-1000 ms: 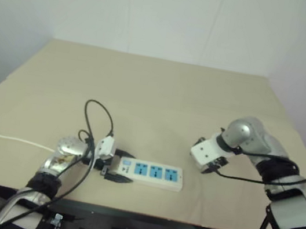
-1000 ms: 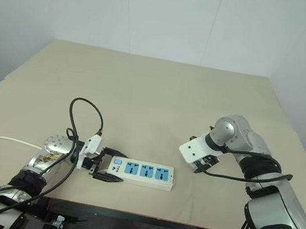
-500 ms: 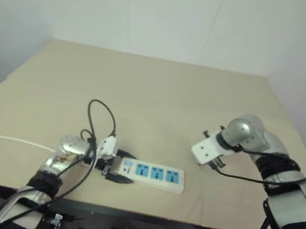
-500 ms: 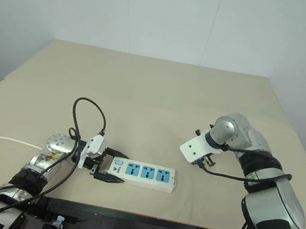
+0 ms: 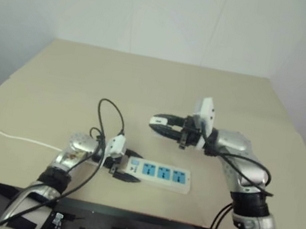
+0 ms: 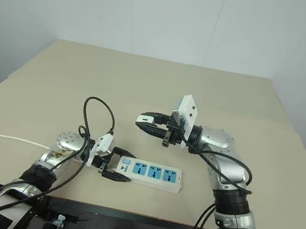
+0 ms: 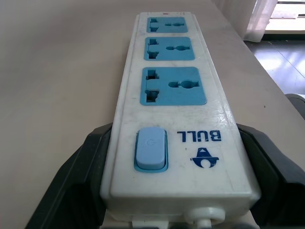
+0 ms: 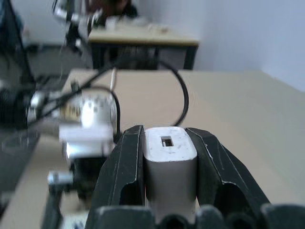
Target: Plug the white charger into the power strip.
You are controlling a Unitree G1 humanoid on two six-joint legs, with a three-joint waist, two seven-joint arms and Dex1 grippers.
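Two pincers: both busy, one on each of the task's things.
Right gripper: clamped on the small plain white rectangular charger block, one black finger pressed to each side, port end showing between the tips.
Change, right: a second ago low over the tan table top far out on the right, pointing down; now raised, swung inward and turned level, tips aimed toward the left arm.
Left gripper: fingers spread wide around the switch end of the long narrow white plastic power strip with three blue socket faces, touching both of its long sides.
Change, left: slid slightly to the right with the strip; strip flat on the table as before.
Charger, relative to strip: above and slightly behind the strip's gripped end, well clear of the sockets.
Meaning for task: likely pickup done, carry under way.
Remaining: lining up over a blue socket, pressing in against the braced strip.
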